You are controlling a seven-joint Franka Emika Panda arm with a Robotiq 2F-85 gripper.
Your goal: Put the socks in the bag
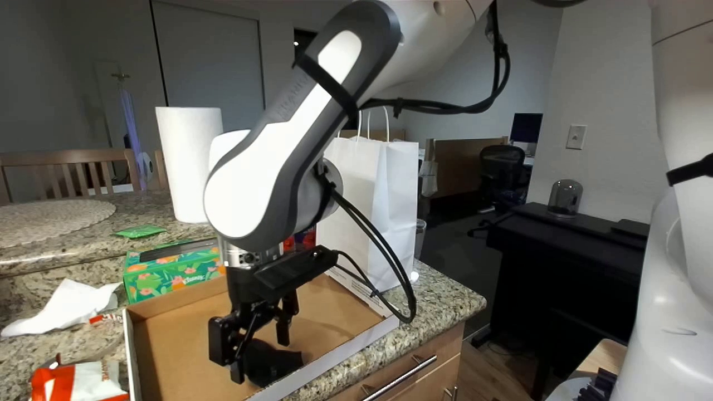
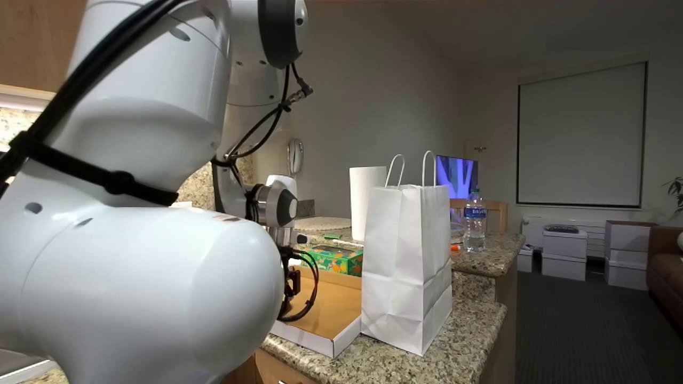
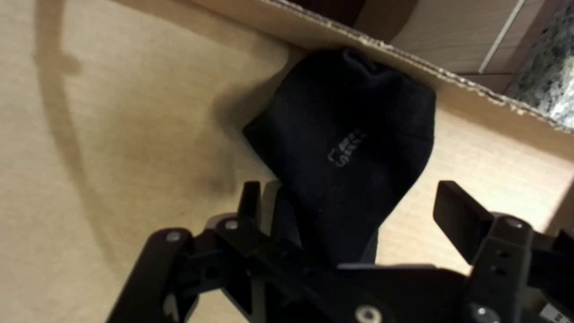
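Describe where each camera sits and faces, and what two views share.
Exterior view: above the counter, facing the box; bent arm and fingers show.
Exterior view: close beside the arm, which looms large, facing the bag.
Wrist view: wrist-mounted, facing down at the black socks in the box; spread fingers show.
Both exterior views share the bag, box and arm.

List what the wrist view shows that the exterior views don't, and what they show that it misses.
Only the wrist view: pale lettering on the socks.

Only the exterior views, both of them: the white paper bag, the paper towel roll and the green tissue box.

Shared: the cardboard tray, the granite counter, at least part of the open end effector; the socks also, in an exterior view.
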